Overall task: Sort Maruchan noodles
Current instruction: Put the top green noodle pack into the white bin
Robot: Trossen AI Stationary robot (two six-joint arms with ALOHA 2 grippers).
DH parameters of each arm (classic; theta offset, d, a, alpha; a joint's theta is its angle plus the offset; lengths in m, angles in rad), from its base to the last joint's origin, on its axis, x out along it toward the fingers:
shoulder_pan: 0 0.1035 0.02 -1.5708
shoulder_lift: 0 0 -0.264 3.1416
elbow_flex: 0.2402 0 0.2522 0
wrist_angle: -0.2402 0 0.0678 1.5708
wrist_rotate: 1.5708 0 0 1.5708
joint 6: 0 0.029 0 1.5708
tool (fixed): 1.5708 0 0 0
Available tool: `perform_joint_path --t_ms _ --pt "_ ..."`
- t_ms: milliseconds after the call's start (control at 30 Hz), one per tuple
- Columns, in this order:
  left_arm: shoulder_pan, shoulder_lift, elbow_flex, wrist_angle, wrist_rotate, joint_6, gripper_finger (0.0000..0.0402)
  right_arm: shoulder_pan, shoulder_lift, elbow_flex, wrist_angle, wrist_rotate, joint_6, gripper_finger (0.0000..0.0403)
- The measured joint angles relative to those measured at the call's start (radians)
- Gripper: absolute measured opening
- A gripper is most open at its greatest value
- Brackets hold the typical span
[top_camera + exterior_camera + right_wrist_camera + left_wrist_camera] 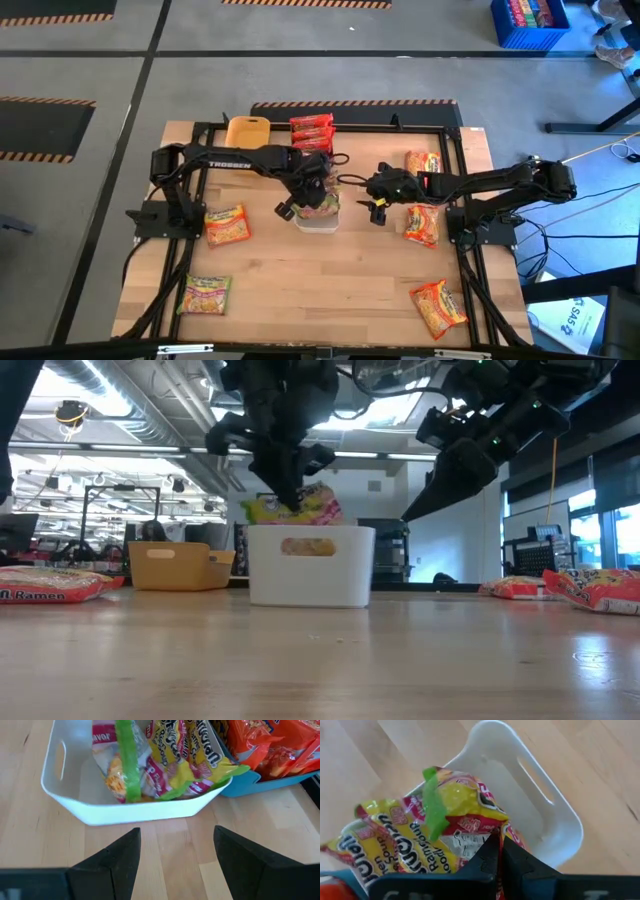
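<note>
One green-pink packet (455,820) hangs pinched in the left gripper (312,192), its long axis roughly upright, directly above the white tray (318,218) at table centre. Right gripper (378,208) waits spread and empty at the tray's three o'clock.

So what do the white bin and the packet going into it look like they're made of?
White bin: likely molded plastic, smooth matte walls, rounded rim, cut-out handle. Green-pink noodle packet, held by the shut left gripper: thin glossy printed plastic film, crinkled with shiny creases.
</note>
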Motion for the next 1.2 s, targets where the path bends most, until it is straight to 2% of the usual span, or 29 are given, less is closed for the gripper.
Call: perform_joint_path --t_ms 433,533,900,1100,1200 --pt "0.0 -0.005 0.127 -0.143 0.008 -0.046 0.0 0.0 0.0 0.0 0.002 0.0 0.0 0.0232" --pt "0.0 -0.002 0.126 -0.138 0.042 -0.044 0.0 0.0 0.0 0.0 0.002 0.0 0.0 0.0232" --pt "0.001 0.124 0.111 -0.087 0.042 -0.025 0.0 0.0 0.0 0.0 0.002 0.002 0.0 0.0232" --pt "0.001 0.146 0.112 -0.052 -0.035 -0.033 0.0001 0.0 0.0 0.0 0.002 0.002 0.001 0.0232" --pt "0.001 0.146 0.112 -0.025 -0.087 -0.076 0.0014 0.0 0.0 0.0 0.002 0.001 0.001 0.0232"
